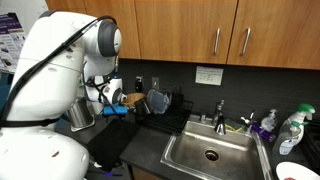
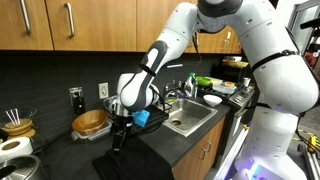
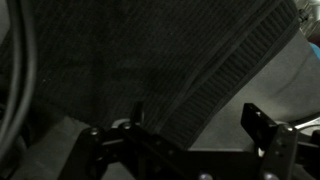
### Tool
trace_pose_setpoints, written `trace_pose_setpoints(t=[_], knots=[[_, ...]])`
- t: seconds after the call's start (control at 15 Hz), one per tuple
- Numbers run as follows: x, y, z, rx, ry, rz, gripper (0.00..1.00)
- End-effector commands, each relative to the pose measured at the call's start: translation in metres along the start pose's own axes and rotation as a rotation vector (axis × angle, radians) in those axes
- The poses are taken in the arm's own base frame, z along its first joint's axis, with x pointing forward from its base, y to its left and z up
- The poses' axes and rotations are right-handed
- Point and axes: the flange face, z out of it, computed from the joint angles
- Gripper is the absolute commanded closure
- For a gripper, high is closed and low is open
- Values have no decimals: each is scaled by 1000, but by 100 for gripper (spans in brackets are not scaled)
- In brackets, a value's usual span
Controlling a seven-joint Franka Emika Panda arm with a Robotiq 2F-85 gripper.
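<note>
Hovering with its fingers spread apart, the claw (image 3: 190, 128) is hanging just above a dark ribbed cloth (image 3: 150, 70) on the bench (image 1: 150, 148), left of the sink (image 1: 232, 150)

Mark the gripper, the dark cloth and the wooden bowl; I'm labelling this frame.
gripper (image 2: 118, 142), in an exterior view, between its fingertips.
dark cloth (image 3: 150, 70), wrist view, ribbed middle.
wooden bowl (image 2: 90, 122), in an exterior view, outer side.

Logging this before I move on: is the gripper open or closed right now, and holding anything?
Gripper: open, holding nothing; it hangs over a dark knit cloth.
</note>
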Motion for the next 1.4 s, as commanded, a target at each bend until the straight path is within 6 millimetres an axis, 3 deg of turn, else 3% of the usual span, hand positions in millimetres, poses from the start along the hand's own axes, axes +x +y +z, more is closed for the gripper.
trace_pose_setpoints(t=[0.0,0.47,1.13,1.33], knots=[[8,1,4,13,-30,5,0],[23,7,40,35,-243,52,0],[59,-29,86,-38,-365,34,0],[61,-22,96,-66,-346,52,0]])
